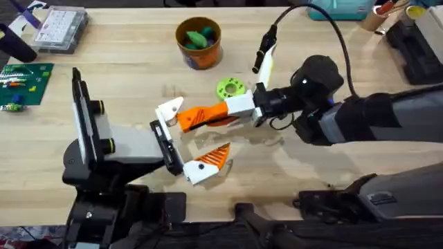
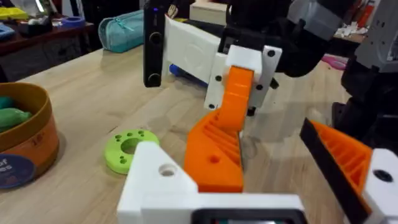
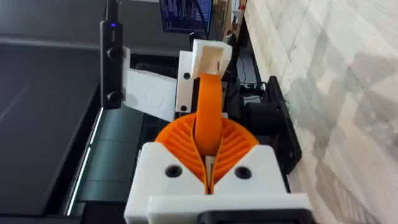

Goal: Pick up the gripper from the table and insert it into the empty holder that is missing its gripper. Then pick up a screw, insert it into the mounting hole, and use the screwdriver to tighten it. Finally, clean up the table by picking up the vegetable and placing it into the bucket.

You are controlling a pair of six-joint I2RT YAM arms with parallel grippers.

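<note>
- the right gripper [image 1: 220, 113] is seen reaching in from the right in the overhead view, its orange ribbed fingers [image 3: 233, 146] pressed together around the gripper [image 1: 194, 117], a small orange wedge that is clamped between them.
- in the right wrist view the held orange wedge [image 3: 209, 115] stands up between the closed pads, its far end meeting the white holder [image 3: 208, 59] on the left arm.
- in the left wrist view the wedge [image 2: 216, 152] is seen lying against the side of the holder [image 2: 155, 177], a white angular mount with a hole in it; whether it is fully seated cannot be told.
- the left gripper [image 1: 181, 143] is held wide open: the bare white holder [image 1: 168, 110] is on one jaw, and a white mount bearing an orange finger [image 1: 211, 160] is on the other, well apart.
- a bright green plastic ring with small holes around its hollow centre, lies on the table [image 1: 124, 62] just behind the right gripper and near the bucket [image 1: 199, 43].
- the bucket, orange with a yellow rim, stands further back and holds darker green and teal toy pieces [image 1: 197, 37].
- a clear parts box [image 1: 61, 29] is seen at the far left of the table, with a green circuit board [image 1: 21, 83] in front of it.
- a slim black camera [image 1: 264, 52] with a cable is mounted on the right arm.
</note>
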